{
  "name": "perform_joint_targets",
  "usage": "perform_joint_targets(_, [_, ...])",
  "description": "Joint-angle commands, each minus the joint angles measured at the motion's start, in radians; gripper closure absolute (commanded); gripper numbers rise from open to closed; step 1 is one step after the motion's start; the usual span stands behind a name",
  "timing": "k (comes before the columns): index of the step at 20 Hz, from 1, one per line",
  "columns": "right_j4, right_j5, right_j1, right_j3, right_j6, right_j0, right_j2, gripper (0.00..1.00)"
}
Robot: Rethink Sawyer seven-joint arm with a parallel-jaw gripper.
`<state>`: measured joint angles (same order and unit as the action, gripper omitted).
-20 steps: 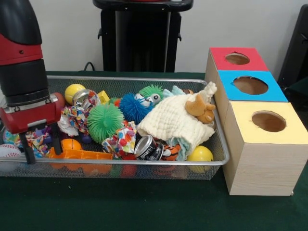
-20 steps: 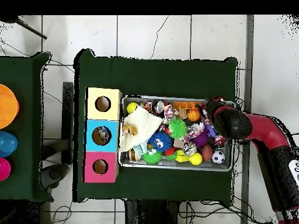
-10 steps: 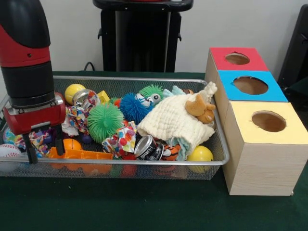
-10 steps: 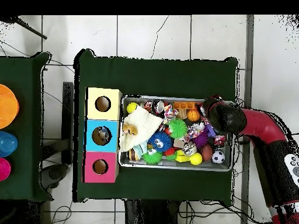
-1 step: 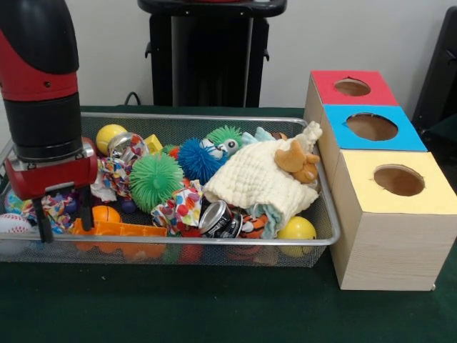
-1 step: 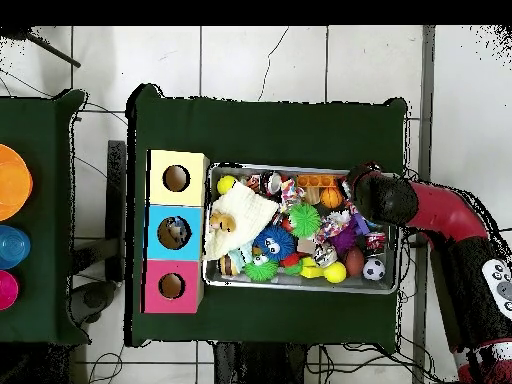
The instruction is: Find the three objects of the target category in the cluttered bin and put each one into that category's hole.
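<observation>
Green table with bin and boxes

A table (image 5: 214, 314) covered in dark green cloth is shown. On it a wire mesh bin (image 5: 178, 250) is set, filled with toys. Just beside the bin, three wooden boxes are lined up, topped red (image 5: 351, 87), blue (image 5: 373, 127) and yellow (image 5: 397, 181), each with one round hole.

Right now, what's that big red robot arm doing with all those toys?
It is hunting through a wire bin crammed with toys. Its gripper hangs open over one end of the bin, just above an orange tray and an orange ball, holding nothing. Beside the bin stand three boxes with holes, topped red, blue and yellow. Nothing is being carried to them.
</observation>
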<state>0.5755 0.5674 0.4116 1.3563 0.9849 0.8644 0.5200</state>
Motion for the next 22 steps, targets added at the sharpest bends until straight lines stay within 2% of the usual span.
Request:
perform_joint_targets(1, [-0.012, 0.075, -0.002, 0.005, 0.211, 0.004, -0.168, 0.0])
perform_joint_targets(12, [-0.069, 0.117, 0.074, 0.074, 0.096, 0.034, -0.171, 0.0])
perform_joint_targets(16, [-0.084, 0.117, 0.044, 0.067, 0.095, 0.037, -0.175, 0.0])
perform_joint_targets(22, [-0.106, 0.06, -0.008, 0.071, 0.14, 0.034, -0.182, 0.0])
